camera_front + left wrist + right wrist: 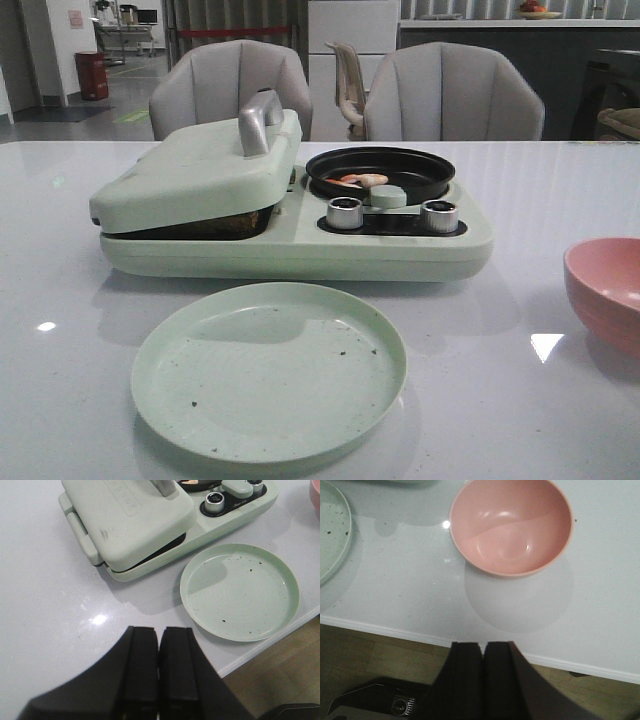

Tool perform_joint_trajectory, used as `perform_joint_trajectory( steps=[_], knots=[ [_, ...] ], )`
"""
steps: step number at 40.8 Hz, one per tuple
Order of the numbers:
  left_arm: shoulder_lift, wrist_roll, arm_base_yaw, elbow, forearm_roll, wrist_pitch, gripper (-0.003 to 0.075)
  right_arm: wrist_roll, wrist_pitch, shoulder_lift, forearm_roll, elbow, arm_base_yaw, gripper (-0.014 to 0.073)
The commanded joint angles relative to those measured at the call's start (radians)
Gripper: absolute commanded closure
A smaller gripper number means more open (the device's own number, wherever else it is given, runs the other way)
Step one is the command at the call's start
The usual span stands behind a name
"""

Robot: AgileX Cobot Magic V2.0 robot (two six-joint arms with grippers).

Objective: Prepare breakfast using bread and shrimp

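A pale green breakfast maker (290, 240) stands mid-table with its lid (200, 170) almost closed over a dark brown filling (215, 224); the bread is hidden. A pink-orange shrimp (362, 180) lies in the black round pan (380, 172) on the right side of the appliance; a bit shows in the left wrist view (192, 482). The empty green plate (268, 368) sits in front. My left gripper (159, 632) is shut and empty, above the table's front left. My right gripper (484, 647) is shut and empty, over the table's front edge near the pink bowl (510, 525).
Two silver knobs (345, 212) sit on the appliance's front. The plate (240, 591) carries dark crumbs. The pink bowl (608, 290) is empty at the right edge. Two grey chairs (452, 95) stand behind the table.
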Motion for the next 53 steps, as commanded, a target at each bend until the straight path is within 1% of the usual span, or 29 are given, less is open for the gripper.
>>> perform_joint_trajectory(
  steps=[1,5,26,30,33,36,39,42,47,53],
  knots=[
    [-0.001,-0.008,-0.008,-0.025,-0.014,-0.079,0.0610,0.001,-0.076,0.001,-0.004,-0.028,-0.001,0.0559],
    [-0.001,-0.008,-0.008,-0.025,-0.031,-0.091,0.0610,0.001,-0.073,0.001,0.015,-0.028,-0.001,0.0559],
    [-0.001,-0.008,-0.008,-0.025,-0.036,-0.082,0.0610,0.001,-0.073,0.001,0.015,-0.028,-0.001,0.0559],
    [-0.046,-0.006,-0.005,-0.012,-0.036,-0.087,0.0610,0.001,-0.073,0.001,0.015,-0.028,-0.001,0.0559],
    [-0.093,-0.003,0.024,0.014,0.000,-0.102,0.0610,0.001,-0.073,0.001,0.015,-0.028,-0.001,0.0559],
    [-0.155,-0.003,0.064,0.073,0.000,-0.183,0.0610,0.001,-0.073,0.001,0.015,-0.028,-0.001,0.0559],
    [-0.243,-0.003,0.127,0.169,0.000,-0.332,0.0610,0.001,-0.073,0.001,0.015,-0.028,-0.001,0.0559],
    [-0.325,-0.003,0.188,0.279,0.000,-0.448,0.0610,0.001,-0.073,0.001,0.015,-0.028,-0.001,0.0559],
    [-0.468,-0.003,0.278,0.452,-0.027,-0.564,0.0610,0.001,-0.073,0.001,0.015,-0.028,-0.001,0.0559],
    [-0.590,-0.003,0.370,0.610,-0.093,-0.674,0.0610,0.001,-0.073,0.001,0.015,-0.028,-0.001,0.0559]
  ],
)
